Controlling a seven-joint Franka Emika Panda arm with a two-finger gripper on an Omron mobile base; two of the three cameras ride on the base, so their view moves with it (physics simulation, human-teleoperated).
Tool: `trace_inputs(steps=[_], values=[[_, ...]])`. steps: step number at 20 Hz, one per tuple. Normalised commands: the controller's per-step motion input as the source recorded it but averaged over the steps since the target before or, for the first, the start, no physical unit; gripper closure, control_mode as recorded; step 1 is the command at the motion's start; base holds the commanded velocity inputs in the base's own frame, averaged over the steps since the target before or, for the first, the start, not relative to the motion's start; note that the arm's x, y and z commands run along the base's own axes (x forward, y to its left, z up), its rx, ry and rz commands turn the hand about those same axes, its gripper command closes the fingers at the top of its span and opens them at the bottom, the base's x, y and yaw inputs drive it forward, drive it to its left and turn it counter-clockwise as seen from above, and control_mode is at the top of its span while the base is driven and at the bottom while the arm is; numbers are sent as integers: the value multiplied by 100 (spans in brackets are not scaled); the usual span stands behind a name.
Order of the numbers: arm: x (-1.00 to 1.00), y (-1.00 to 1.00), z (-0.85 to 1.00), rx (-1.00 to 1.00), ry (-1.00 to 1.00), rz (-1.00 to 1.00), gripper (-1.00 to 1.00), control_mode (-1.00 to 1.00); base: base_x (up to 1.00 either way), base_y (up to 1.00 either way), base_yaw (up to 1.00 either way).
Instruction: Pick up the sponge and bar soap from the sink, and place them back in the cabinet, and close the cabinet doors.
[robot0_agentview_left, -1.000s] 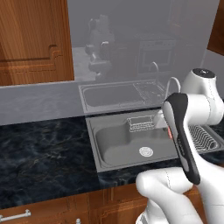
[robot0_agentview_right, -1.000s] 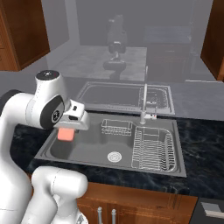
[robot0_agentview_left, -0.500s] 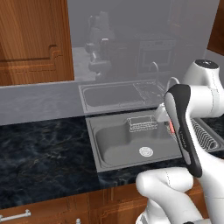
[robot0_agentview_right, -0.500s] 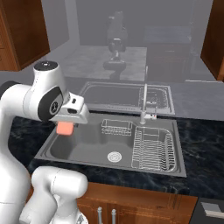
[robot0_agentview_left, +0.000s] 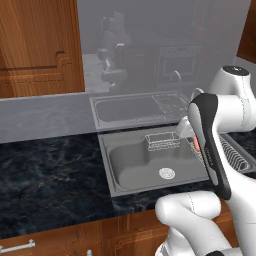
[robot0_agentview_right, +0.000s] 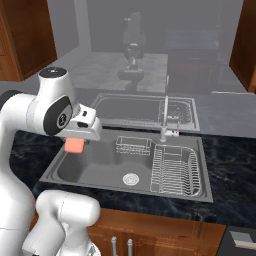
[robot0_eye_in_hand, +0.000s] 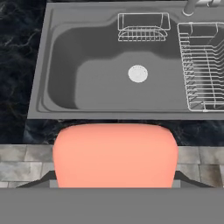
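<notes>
Holding bar soap (robot0_eye_in_hand: 115, 155), end effector (robot0_agentview_right: 76, 145) above sink (robot0_agentview_right: 100, 175)

Arm bent at elbow, wrist turned down, pincer (robot0_agentview_right: 76, 144) pointing downward, raised, jaws clamped on the bar soap (robot0_agentview_right: 75, 145) from both sides.

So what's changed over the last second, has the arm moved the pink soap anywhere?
Yes. The arm has lifted the bar soap higher above the sink, nearly straight up, as the right base view shows. The fingers stay shut on the soap throughout; nothing was let go. The sink, its wire rack and the faucet stayed put.
</notes>
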Motion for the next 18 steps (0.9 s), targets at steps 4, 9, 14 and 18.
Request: trace_inputs(steps=[4,9,14,18], values=[[-6,0,0,0,0,0,100,-100,0,0,0],[0,0,0,0,0,0,100,100,-31,-8,0],[0,0,0,0,0,0,100,100,-52,-29,0],[0,0,0,0,0,0,100,100,-58,-36,0]])
